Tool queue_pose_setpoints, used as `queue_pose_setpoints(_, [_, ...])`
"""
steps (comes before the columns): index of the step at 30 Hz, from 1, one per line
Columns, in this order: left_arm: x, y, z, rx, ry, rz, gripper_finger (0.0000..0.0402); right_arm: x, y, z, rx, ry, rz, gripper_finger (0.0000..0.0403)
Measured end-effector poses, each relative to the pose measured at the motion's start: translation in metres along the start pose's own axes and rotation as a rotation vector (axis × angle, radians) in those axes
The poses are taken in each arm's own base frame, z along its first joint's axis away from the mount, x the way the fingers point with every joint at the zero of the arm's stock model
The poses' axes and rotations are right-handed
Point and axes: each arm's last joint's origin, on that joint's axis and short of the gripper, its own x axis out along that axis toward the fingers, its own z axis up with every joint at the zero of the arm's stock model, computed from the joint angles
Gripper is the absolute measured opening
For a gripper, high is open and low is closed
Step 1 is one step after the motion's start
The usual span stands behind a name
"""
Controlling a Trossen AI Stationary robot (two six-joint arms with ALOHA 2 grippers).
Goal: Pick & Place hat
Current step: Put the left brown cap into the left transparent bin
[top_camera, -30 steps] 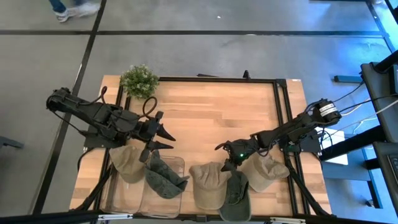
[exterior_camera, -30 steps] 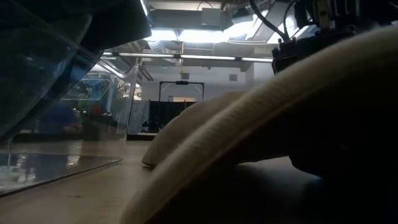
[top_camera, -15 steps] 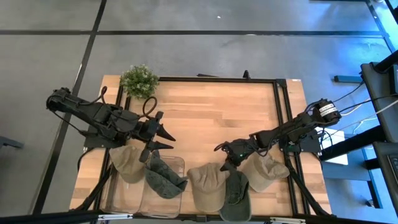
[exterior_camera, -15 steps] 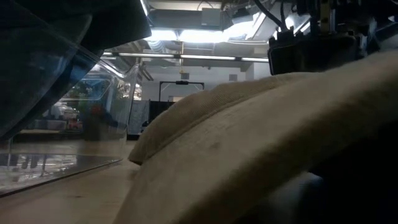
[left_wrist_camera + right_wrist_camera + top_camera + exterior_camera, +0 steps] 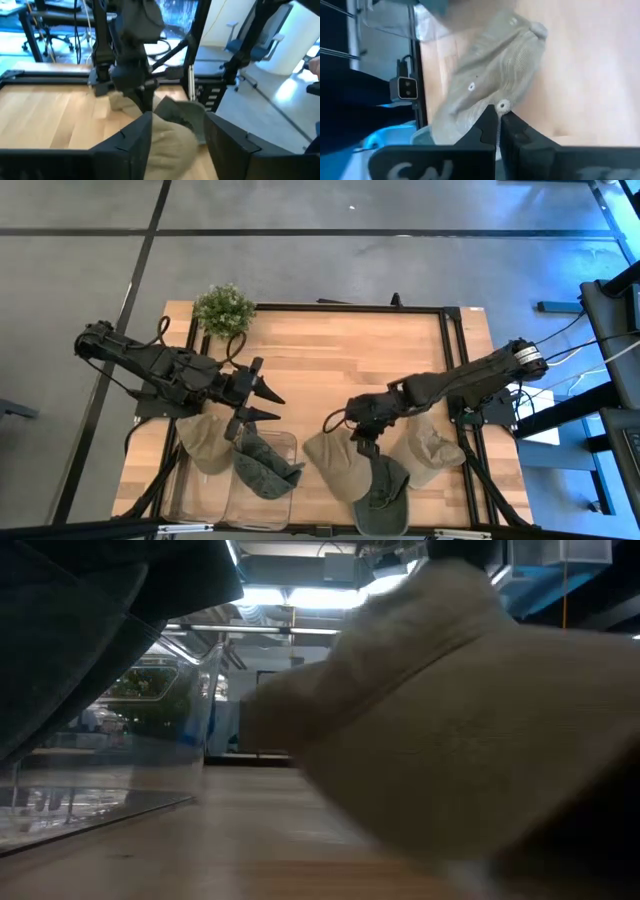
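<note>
High view shows your right tool [image 5: 352, 442] just below the frame's centre, pinched shut on the tan hat [image 5: 338, 468], whose crown drapes down toward the lower middle against the dark green hat [image 5: 380, 492]. Lift it fully clear of that neighbour before you swing left, or its hanging brim may drag the green one along. Your left tool [image 5: 262, 403] waits with fingers apart at centre left, just above the clear bin [image 5: 262, 498], so raise the hat to those fingers and release only when they have closed on it.
</note>
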Motion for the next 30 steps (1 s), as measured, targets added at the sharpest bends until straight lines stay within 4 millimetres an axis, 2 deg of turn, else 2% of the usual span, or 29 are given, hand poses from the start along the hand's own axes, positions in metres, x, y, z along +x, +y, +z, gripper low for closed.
queue_pose_setpoints(8, [0.000, 0.000, 0.001, -0.008, -0.007, -0.008, 0.0238, -0.077, 0.031, 0.039, -0.190, -0.161, -0.103, 0.0004])
queue_pose_setpoints(13, [0.000, -0.002, 0.008, -0.016, -0.081, -0.023, 0.0243, -0.106, 0.041, 0.048, -0.250, -0.230, -0.105, 0.0004])
queue_pose_setpoints(16, [0.001, -0.001, 0.009, -0.027, -0.097, 0.026, 0.0243, -0.113, 0.044, 0.050, -0.272, -0.250, -0.097, 0.0004])
queue_pose_setpoints(21, [0.018, 0.014, 0.003, -0.069, -0.054, 0.143, 0.0240, -0.115, 0.044, 0.051, -0.274, -0.254, -0.093, 0.0004])
queue_pose_setpoints(30, [0.051, 0.039, 0.003, -0.097, 0.037, 0.054, 0.0241, -0.103, 0.050, 0.058, -0.294, -0.258, -0.018, 0.0004])
